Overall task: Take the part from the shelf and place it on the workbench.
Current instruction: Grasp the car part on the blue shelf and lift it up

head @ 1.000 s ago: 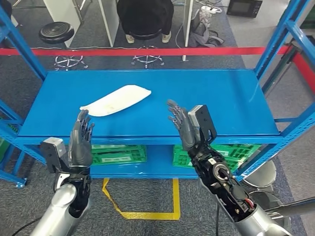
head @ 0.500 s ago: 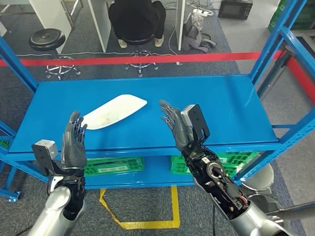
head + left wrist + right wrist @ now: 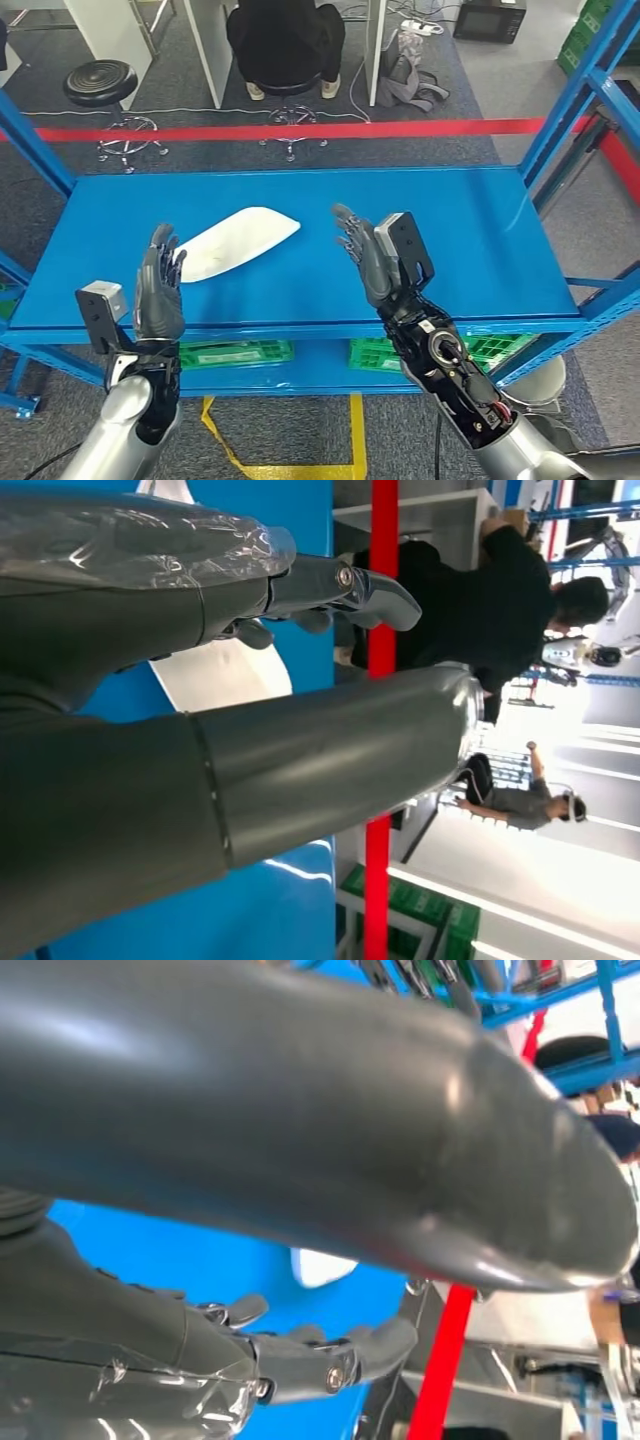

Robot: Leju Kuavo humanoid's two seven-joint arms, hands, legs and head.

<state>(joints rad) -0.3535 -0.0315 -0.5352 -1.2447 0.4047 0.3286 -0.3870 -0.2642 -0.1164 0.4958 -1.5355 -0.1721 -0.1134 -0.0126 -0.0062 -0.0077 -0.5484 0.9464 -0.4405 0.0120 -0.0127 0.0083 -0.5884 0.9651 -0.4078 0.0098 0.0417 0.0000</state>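
Two robot hands: the left robot hand (image 3: pixel 158 295) and the right robot hand (image 3: pixel 366 255) are both raised over the front of the shelf, fingers spread wide and holding nothing.
Part: a long white part (image 3: pixel 238 240) lies flat on the blue shelf (image 3: pixel 468 230), its narrow end just beside the left fingertips (image 3: pixel 167 240), its broad end well apart from the right robot hand; no contact is visible.
Wrist views: the left wrist view shows the white part beyond the extended fingers (image 3: pixel 362 585) — the right wrist view shows a small white patch of it past the open fingers (image 3: pixel 332 1355).
Surroundings: a red tape line (image 3: pixel 302 130) runs above the floor behind the shelf, a seated person (image 3: pixel 287 40) sits beyond it, and green crates (image 3: pixel 234 352) sit on the lower level.
Risk, uneven grasp: the part is long, thin and angled across the shelf — if one robot hand reaches it before the other, it would probably pivot or slide on the smooth surface.
Risk, low profile: fingers arriving too high would likely skim over it; too low, they may jam against the shelf.
Risk, front edge: a push toward the robot could send the narrow end off the front lip.
Risk, uprights: a wide swing during lift-out may clip the blue frame post (image 3: pixel 573 100).
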